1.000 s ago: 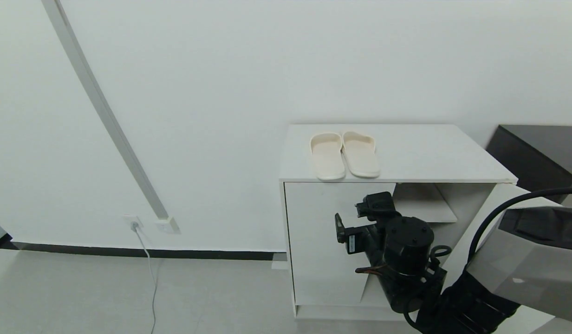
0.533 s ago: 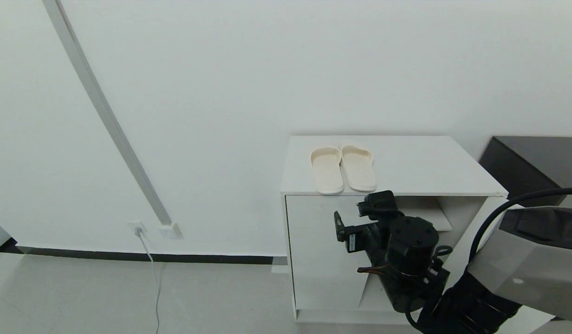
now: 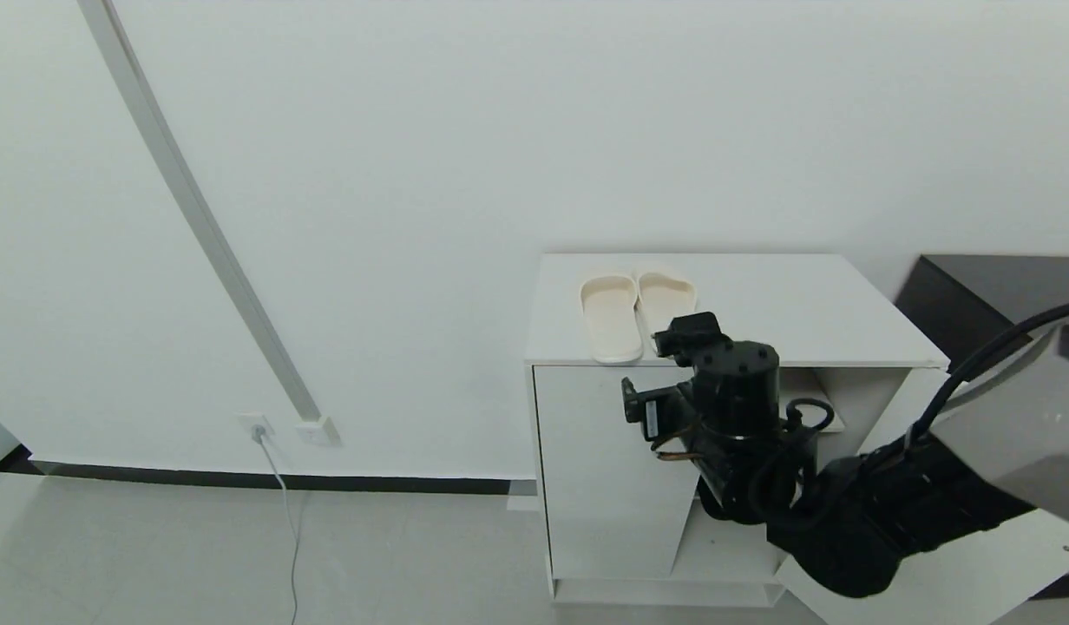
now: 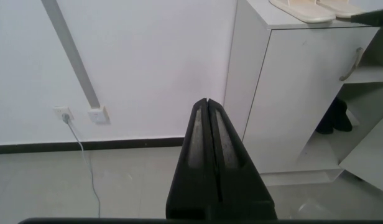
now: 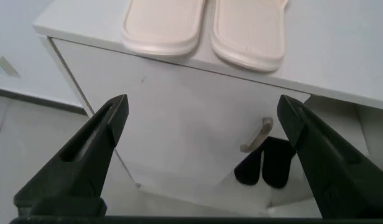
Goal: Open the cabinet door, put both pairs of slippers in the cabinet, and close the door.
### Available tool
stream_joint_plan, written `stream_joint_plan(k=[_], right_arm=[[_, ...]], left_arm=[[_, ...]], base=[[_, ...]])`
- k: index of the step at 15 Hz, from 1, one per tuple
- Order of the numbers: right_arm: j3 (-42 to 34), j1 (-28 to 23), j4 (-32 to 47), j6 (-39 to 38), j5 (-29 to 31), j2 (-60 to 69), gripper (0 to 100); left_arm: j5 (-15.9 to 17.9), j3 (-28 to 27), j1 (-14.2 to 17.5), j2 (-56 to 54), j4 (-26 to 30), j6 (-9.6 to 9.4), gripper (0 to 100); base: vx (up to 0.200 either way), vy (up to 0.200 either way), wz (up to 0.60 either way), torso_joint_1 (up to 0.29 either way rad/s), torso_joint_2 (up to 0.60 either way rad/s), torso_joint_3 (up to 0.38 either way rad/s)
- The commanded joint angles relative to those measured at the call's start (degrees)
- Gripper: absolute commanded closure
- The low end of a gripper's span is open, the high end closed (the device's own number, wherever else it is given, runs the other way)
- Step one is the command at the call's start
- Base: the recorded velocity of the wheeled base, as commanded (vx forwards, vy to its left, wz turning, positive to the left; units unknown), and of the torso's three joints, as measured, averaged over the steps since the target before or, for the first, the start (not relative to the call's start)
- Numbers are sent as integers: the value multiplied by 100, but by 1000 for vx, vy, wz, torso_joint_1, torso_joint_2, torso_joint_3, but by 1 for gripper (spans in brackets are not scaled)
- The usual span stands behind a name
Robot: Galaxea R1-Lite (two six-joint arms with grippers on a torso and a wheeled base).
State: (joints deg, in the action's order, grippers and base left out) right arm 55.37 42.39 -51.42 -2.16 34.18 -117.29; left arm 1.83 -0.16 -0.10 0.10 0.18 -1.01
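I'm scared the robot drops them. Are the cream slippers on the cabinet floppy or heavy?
Probably light and slightly bendy: the cream slippers look like thick moulded foam. Their ribbed insoles likely resist slipping. Flat on the cabinet top, they shouldn't roll.

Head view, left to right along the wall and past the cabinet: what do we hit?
white wall socket with a plugged-in grey cable → small white box at the foot of the grey wall strip → pair of cream moulded slippers → black box-shaped cabinet
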Motion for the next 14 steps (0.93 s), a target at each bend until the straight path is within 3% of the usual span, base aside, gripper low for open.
stream_joint_plan(k=[1, 4, 12, 14], right_arm=[[1248, -20, 1459, -523, 1, 610, 0], [1846, -29, 2567, -988, 71, 637, 0], [1609, -20, 2417, -1138, 71, 320, 0], [1591, -20, 2373, -1138, 80, 250, 0]], left_arm=[[2, -2, 1, -1, -1, 5, 100], [2, 7, 1, -1, -1, -13, 100], [2, -2, 1, -1, -1, 5, 100], [-7, -2, 1, -1, -1, 13, 100]], base=[[0, 0, 0, 0, 0, 0], [0, 0, 0, 0, 0, 0], [25, 0, 0, -1, 0, 1], [200, 0, 0, 0, 3, 2]])
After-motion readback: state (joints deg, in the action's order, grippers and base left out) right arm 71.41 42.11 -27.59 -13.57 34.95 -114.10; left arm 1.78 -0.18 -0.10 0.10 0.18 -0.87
